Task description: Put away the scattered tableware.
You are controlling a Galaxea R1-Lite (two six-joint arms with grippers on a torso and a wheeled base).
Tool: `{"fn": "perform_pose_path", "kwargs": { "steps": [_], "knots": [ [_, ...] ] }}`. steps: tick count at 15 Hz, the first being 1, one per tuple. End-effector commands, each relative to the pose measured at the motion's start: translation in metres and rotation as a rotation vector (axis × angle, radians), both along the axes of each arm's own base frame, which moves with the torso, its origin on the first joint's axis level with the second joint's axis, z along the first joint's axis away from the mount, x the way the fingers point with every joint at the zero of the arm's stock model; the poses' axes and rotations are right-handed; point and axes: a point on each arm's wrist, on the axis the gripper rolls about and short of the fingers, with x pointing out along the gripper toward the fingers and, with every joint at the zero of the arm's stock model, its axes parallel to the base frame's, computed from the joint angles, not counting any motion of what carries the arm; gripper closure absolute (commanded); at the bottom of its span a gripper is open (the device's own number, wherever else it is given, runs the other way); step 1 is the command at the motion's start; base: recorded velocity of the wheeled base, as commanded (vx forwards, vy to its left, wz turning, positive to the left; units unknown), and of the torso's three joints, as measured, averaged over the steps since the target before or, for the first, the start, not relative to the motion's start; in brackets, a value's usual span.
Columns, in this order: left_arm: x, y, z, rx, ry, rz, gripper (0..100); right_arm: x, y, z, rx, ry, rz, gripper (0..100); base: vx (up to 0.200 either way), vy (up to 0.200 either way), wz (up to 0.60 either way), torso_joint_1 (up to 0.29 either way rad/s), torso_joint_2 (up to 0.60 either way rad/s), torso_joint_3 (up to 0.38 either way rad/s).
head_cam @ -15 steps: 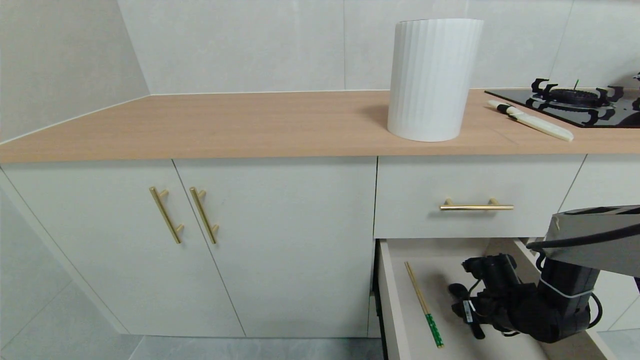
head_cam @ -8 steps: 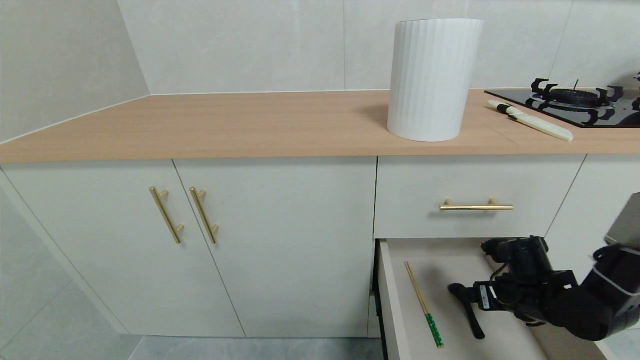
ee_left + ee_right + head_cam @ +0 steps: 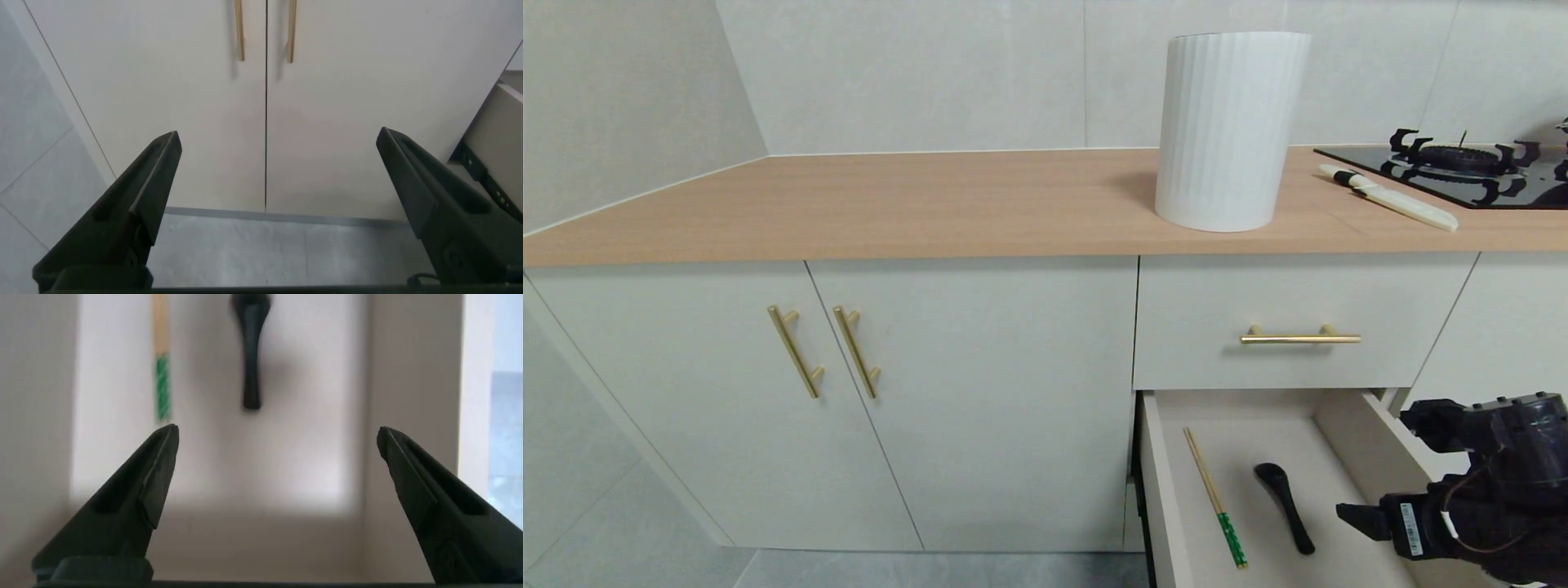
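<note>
Moved: right pincer [image 3: 1376, 461] has backed out of the open drawer [image 3: 1156, 482] toward the robot's right over the last second; black spoon [image 3: 1282, 498] has kept its spot on the drawer floor.
Left pincer [image 3: 278, 137]: fingers spread wide, nothing between them.
Cabinet doors [image 3: 343, 122]: straight ahead of left pincer, shut; two gold handles [image 3: 239, 33] beyond its fingertips.
Chopsticks [image 3: 1213, 498]: green-tipped, flat in the drawer, left of right pincer, beyond the spoon from it.
Black spoon: flat on drawer floor, near right pincer's left side, apart from it; right wrist view puts it ahead of the fingertips.
Right pincer: fingers spread apart, gripping nothing, hanging by the drawer's right wall.
White ribbed canister [image 3: 1225, 131]: upright on the countertop [image 3: 890, 196], well above right pincer.
Knife [image 3: 1388, 196]: on the countertop above right pincer, just beside the gas hob [image 3: 1454, 167].
</note>
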Motion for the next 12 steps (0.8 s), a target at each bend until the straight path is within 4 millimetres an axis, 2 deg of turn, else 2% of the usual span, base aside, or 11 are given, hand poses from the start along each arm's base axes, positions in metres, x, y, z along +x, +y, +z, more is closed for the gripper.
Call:
{"fn": "perform_pose_path", "kwargs": {
  "steps": [1,3,8,12],
  "knots": [
    [0.0,0.0,0.0,-0.003,0.0,0.0,0,-0.014,0.003,0.014,0.02,-0.058,0.037,0,0.0,0.0,0.0,0.0,0.0,0.0],
    [0.0,0.0,0.0,-0.005,0.0,0.0,0,-0.026,0.007,0.019,0.019,-0.054,0.084,0,0.0,0.0,0.0,0.0,0.0,0.0],
    [0.0,0.0,0.0,-0.006,0.0,0.0,0,-0.049,0.011,0.03,0.011,-0.067,0.176,0,-0.2,0.0,0.0,0.001,0.0,0.004],
    [0.0,0.0,0.0,-0.005,0.0,0.0,0,-0.071,0.008,0.022,-0.027,-0.023,0.357,0,-0.2,0.0,0.0,0.0,0.0,0.004]
  ]
}}
